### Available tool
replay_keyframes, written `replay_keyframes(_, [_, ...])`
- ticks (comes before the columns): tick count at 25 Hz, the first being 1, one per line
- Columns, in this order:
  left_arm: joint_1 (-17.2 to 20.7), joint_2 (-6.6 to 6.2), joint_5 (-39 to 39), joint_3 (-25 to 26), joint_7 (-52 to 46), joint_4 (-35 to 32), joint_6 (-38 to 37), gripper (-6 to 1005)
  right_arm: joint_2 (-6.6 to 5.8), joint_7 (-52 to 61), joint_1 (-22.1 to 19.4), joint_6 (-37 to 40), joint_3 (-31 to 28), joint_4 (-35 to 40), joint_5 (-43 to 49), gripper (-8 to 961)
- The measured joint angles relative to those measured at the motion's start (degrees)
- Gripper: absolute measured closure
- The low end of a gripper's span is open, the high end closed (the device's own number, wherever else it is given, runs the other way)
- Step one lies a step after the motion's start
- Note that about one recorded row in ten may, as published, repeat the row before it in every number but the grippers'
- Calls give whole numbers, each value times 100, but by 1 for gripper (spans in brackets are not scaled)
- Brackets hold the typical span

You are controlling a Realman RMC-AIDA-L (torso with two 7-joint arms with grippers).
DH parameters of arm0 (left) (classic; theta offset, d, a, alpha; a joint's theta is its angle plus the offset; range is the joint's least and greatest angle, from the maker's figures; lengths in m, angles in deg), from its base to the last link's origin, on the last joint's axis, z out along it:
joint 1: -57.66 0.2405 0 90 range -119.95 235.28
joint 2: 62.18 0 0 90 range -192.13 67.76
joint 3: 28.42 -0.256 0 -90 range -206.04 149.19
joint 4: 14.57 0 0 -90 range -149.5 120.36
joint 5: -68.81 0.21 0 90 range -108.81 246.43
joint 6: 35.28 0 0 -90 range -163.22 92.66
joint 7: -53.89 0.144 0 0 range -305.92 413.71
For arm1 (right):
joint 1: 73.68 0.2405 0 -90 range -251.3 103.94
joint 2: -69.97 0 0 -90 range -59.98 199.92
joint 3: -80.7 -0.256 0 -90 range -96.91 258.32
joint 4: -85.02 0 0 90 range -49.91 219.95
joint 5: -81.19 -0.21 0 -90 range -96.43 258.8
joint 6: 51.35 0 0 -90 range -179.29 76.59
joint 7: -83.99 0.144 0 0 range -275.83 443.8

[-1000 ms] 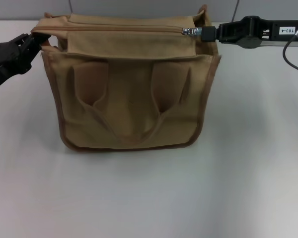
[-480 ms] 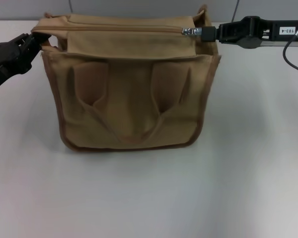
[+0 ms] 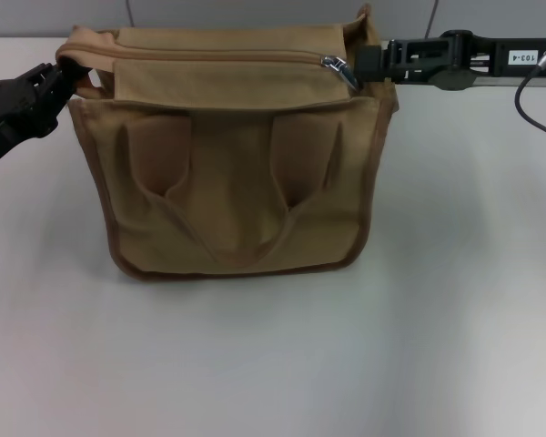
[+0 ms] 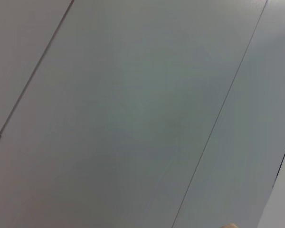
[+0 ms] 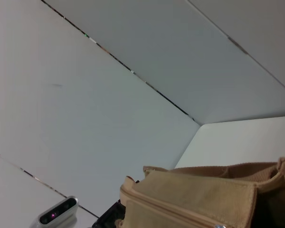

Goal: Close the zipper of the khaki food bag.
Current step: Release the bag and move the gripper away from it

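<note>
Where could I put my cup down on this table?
The white table in front of the khaki food bag is bare. Crowded: left end effector and right end effector flank the bag's top.

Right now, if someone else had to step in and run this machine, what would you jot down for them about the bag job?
Left claw: pinching the khaki bag's top corner on the robot's left, steadying it.
Right claw: at the bag's top corner on the robot's right; grip unclear.
Zipper: runs along the top, silver slider at its right end, tab hanging loose.
Done: zipper looks closed.
Left: confirm, then let go with both claws.
</note>
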Motion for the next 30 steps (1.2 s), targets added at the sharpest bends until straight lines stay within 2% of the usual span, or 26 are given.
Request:
replay_keyframes(5, [-9, 0, 1, -5, 0, 0, 0, 974, 1, -9, 5, 3, -24, 1, -3, 614])
replay_keyframes(8, [-13, 0, 1, -10, 0, 0, -1, 974, 10, -149, -3, 51, -132, 0, -5, 410])
replay_keyframes(9, [-13, -1, 1, -10, 0, 0, -1, 973, 29, -335, -14, 129, -249, -3, -8, 376])
replay_keyframes(10, [-14, -2, 1, -11, 0, 0, -1, 973, 108, -986, -85, 371, -605, -23, -12, 343])
replay_keyframes(11, [-14, -6, 1, -14, 0, 0, -1, 973, 108, -986, -85, 371, -605, -23, -12, 309])
replay_keyframes(13, [-16, -7, 1, -22, 0, 0, -1, 973, 253, -1883, -237, 666, -1017, -21, -17, 242])
replay_keyframes(14, [-16, -8, 1, -26, 0, 0, 0, 973, 369, -2441, -354, 883, -1231, -14, -19, 242])
replay_keyframes(15, [-16, -8, 1, -30, 0, 0, -1, 973, 542, -3354, -548, 1244, -1502, -6, -20, 242])
replay_keyframes(16, [-16, -8, 1, -30, 0, 0, -1, 973, 542, -3354, -548, 1244, -1502, -6, -20, 242])
replay_keyframes(18, [-17, -10, 1, -32, 0, 0, -1, 973, 724, -4453, -837, 1698, -1602, -1, -20, 242])
replay_keyframes(20, [-17, -22, 16, -42, -25, 0, 0, 973, 830, -5387, -1132, 2082, -1549, -18, 47, 242])
replay_keyframes(23, [-17, -31, 27, -47, -39, 0, 0, 972, 860, -5809, -1290, 2195, -1453, -45, 246, 242])
replay_keyframes(25, [-17, -42, 35, -58, -43, 0, 0, 972, 870, -6339, -1456, 2210, -1343, -186, 772, 242])
replay_keyframes(30, [-17, -66, 45, -116, -57, 0, -24, 972, 874, -6824, -1500, 2107, -1330, -558, 1337, 242])
